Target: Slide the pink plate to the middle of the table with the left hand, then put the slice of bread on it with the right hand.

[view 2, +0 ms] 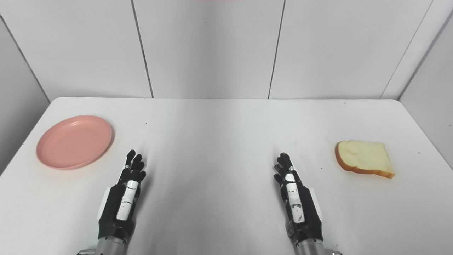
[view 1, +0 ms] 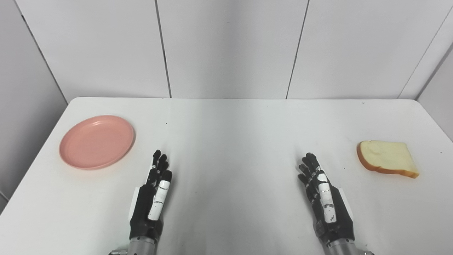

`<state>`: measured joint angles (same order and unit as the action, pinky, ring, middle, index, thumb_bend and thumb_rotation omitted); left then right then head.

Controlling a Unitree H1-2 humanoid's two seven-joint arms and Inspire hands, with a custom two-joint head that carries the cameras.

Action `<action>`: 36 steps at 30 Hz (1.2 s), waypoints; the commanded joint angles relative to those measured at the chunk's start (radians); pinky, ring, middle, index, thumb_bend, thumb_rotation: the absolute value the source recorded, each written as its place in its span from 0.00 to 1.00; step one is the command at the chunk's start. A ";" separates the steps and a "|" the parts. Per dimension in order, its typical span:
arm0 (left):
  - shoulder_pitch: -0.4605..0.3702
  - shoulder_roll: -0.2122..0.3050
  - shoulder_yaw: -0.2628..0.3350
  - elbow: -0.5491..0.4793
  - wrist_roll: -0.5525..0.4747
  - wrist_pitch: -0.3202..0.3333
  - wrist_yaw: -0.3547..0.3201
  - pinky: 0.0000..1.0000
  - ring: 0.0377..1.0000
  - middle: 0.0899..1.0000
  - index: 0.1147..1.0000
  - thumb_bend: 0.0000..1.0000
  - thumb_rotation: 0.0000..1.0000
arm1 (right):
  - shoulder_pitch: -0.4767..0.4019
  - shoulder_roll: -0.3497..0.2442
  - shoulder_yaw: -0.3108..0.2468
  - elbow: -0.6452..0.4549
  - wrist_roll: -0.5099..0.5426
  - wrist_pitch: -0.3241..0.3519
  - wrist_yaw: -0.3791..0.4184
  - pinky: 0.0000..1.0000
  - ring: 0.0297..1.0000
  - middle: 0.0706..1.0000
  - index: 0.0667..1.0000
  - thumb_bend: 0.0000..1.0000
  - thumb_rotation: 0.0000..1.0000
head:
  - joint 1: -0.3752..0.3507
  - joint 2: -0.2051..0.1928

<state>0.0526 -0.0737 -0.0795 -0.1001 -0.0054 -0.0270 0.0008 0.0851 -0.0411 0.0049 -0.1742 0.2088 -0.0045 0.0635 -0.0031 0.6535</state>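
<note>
Plate [view 1: 97, 141] far left, bread [view 1: 387, 158] far right, both hands empty between them.

The plate is round, pale pink and shallow with a raised rim; the bread is a pale slice with a tan crust, lying flat. The left hand [view 1: 153, 198] and right hand [view 1: 325, 199] are held edge-on, fingers stretched forward and close together, holding nothing; their palms are hidden and both arms are cut off at the bottom edge. The table [view 1: 233, 134] is plain white, with grey-white wall panels [view 1: 230, 46] behind.
</note>
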 commanded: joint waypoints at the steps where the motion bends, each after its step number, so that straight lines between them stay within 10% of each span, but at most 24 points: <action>1: -0.008 0.001 -0.003 -0.010 0.010 -0.019 -0.001 1.00 1.00 1.00 1.00 0.75 0.81 | 0.006 0.006 0.005 0.017 0.005 -0.024 0.020 0.98 0.97 0.96 0.94 0.82 0.94 | 0.001 -0.001; 36: -0.019 -0.009 -0.002 0.015 0.016 -0.042 0.001 1.00 1.00 1.00 1.00 0.77 0.81 | 0.010 0.011 -0.021 0.033 -0.006 -0.046 0.018 0.98 0.98 0.98 0.95 0.80 0.95 | 0.039 -0.021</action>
<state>0.0493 -0.0777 -0.0784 -0.0881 0.0010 -0.0373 0.0001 0.0849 -0.0357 -0.0103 -0.1705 0.1961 -0.0044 0.0701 0.0352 0.6336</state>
